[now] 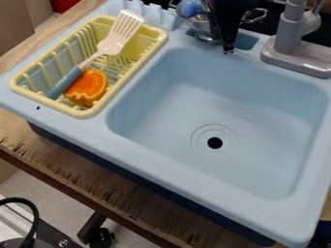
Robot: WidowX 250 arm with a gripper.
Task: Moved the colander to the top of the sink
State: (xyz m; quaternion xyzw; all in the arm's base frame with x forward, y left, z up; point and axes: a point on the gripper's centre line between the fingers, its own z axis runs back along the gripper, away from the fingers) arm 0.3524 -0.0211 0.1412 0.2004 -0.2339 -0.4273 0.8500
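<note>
Sink, one: light blue, with a deep basin [271, 169] and a broad rim, set on the wooden counter.

Counter [119, 198], one: brown wood, its front edge worn, running along the sink's near side.

Dish rack [82, 114], one: pale yellow, slatted, lying along the sink's left rim, between its left corner and top edge.

Faucet [290, 36], one: grey, on a flat base at the sink's top right corner.

Gripper [228, 50], one, my own: black, hanging at the sink's top edge, its tip by the basin's top edge. I cannot tell whether my grip is wide or narrow, or whether it holds anything.

Colander [205, 30], one: metal, at the sink's top edge, left of the faucet and partly hidden behind me.

Spatula [111, 44], one: white slotted head at the rack's top end, blue-grey handle slanting to its lower left corner.

Orange toy piece [88, 87], one: ridged, in the rack's lower end, beside the spatula's handle.

Blue item [192, 7], one: at the colander's upper left; I cannot tell whether inside.

Drain hole [215, 143], one: round, dark, in the basin's floor.
</note>
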